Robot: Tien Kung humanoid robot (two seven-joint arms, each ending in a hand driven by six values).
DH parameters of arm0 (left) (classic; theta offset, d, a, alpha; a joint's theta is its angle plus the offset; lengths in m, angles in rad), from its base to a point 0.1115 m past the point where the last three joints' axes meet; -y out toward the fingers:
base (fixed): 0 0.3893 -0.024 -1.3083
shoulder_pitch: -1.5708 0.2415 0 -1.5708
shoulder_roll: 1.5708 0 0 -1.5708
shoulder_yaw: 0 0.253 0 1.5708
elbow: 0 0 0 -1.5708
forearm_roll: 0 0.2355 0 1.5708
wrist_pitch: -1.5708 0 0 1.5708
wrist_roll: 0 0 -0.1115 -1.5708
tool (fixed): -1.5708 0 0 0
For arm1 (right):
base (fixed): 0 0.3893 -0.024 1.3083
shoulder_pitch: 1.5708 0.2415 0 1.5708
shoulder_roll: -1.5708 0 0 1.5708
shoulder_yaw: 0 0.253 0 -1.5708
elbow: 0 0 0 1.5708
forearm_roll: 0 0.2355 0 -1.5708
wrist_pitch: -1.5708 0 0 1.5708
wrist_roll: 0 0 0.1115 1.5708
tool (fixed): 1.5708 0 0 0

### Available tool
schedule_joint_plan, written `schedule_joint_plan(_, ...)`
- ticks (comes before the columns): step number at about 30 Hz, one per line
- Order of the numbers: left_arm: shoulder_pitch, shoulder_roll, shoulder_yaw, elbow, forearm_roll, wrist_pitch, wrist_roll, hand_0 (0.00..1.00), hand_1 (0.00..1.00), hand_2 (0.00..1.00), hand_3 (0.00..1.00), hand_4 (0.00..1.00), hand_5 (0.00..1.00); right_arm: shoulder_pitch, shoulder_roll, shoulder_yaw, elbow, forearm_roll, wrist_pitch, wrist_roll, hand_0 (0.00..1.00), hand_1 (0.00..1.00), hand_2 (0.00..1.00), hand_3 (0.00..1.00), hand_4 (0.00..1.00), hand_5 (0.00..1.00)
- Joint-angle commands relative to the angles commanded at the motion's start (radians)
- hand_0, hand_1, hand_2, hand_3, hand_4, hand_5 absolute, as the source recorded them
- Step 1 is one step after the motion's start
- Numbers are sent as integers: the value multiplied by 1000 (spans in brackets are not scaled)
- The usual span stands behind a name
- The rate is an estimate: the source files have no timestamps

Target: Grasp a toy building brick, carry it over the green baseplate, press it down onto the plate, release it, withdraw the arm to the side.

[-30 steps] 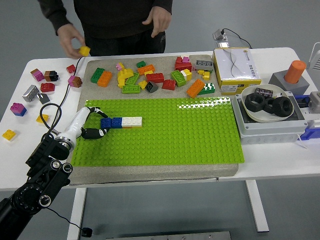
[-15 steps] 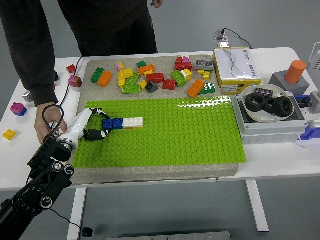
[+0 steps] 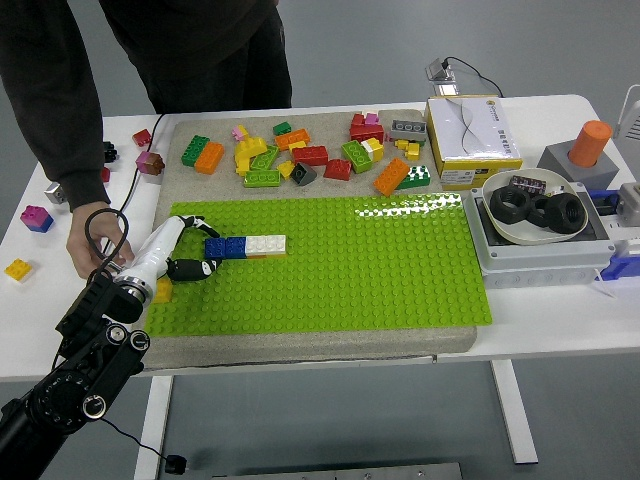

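Observation:
The green baseplate [image 3: 350, 260] lies on a grey mat in the middle of the table. A short row of blue and white bricks [image 3: 245, 246] sits pressed on its left part. My left hand [image 3: 196, 246] rests at the row's left end, thumb above and fingers [image 3: 190, 268] below the blue brick, spread and not closed on it. A person's hand [image 3: 92, 240] reaches down beside my left wrist. A small yellow brick [image 3: 162, 291] lies at the plate's left edge by that wrist. Loose bricks [image 3: 300, 155] are piled on the mat behind the plate.
More loose bricks [image 3: 36, 218] lie on the table at far left. A white box [image 3: 472, 140] stands at the back right. Beside it are a bowl of black tyre-like rings on a grey case and an orange cylinder [image 3: 590, 143]. The person's body leans over the far left edge.
The person has leaned in and brought a hand down from the back of the table to my left wrist. A yellow brick now lies there. My left hand has barely moved.

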Motion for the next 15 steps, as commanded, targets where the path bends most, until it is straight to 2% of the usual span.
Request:
schedule_joint_plan(7, 0, 0, 0, -1, 6, -1, 1, 976, 924, 904, 580, 483, 2, -2, 2, 1, 0, 1, -1, -1, 632, 618, 674, 713, 774, 970)
schedule_joint_plan(15, -7, 16, 13, -2, 3, -5, 4, 975, 924, 906, 579, 494, 2, 0, 2, 0, 0, 3, -1, -1, 634, 618, 675, 713, 774, 969)
